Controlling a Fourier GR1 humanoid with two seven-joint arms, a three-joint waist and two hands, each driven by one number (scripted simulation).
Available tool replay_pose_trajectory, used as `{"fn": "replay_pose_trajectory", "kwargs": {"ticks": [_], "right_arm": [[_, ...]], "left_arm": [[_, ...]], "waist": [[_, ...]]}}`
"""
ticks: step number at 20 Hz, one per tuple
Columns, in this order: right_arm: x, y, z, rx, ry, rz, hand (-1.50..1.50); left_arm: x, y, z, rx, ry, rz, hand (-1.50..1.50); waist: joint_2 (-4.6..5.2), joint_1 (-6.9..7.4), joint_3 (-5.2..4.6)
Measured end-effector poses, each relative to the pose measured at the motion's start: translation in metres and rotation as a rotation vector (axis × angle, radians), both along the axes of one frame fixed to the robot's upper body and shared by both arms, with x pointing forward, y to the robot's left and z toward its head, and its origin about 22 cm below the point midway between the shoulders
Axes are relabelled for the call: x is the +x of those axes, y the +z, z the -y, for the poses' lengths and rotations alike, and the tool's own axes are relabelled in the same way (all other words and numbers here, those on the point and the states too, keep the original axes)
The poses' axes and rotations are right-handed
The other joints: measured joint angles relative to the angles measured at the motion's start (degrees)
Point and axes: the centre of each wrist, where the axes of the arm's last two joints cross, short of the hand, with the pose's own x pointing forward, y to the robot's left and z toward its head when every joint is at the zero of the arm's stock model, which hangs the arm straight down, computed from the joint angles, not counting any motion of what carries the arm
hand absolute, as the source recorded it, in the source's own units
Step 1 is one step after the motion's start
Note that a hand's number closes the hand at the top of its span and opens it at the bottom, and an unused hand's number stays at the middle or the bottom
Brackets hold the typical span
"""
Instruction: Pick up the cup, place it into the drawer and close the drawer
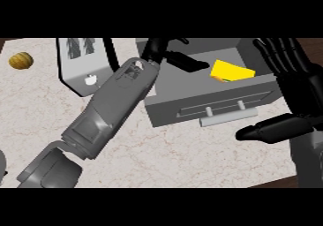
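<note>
Your right hand is the closest thing to you — big and black at the right side, fingers straight and spread, thumb sticking out low toward the drawer's handle. It holds nothing.

Your left hand is up at the top, over the back left part of the open drawer. Its fingers look bent, but you cannot tell if they are still touching anything. The yellow cup lies inside the drawer, near its right side, and it looks tipped over, not standing up. So the cup part looks done, and closing the drawer is what is left.

Watch out for 3 things:
- If you push the drawer shut now, your left hand or arm could get caught — it is over the drawer.
- Your left arm could bump the white box just beside it when you pull back.
- Your right thumb is near the handle and could slip past it, so the drawer goes in crooked.

A small brown ball sits far off at the left, well out of the way.
</note>
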Motion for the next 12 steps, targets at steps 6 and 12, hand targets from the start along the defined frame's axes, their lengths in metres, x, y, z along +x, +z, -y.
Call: {"fn": "replay_pose_trajectory", "kwargs": {"ticks": [6,12], "right_arm": [[0.001,-0.003,-0.025,0.000,0.244,-0.016,1.50],[-0.003,-0.009,-0.030,-0.190,0.445,-0.106,1.50]], "left_arm": [[-0.003,0.002,0.001,-0.169,-0.026,0.034,-1.50],[-0.003,0.008,0.002,-0.320,-0.011,0.100,-1.50]], "waist": [[0.09,-0.59,-0.06],[-0.62,0.83,-0.13]]}}
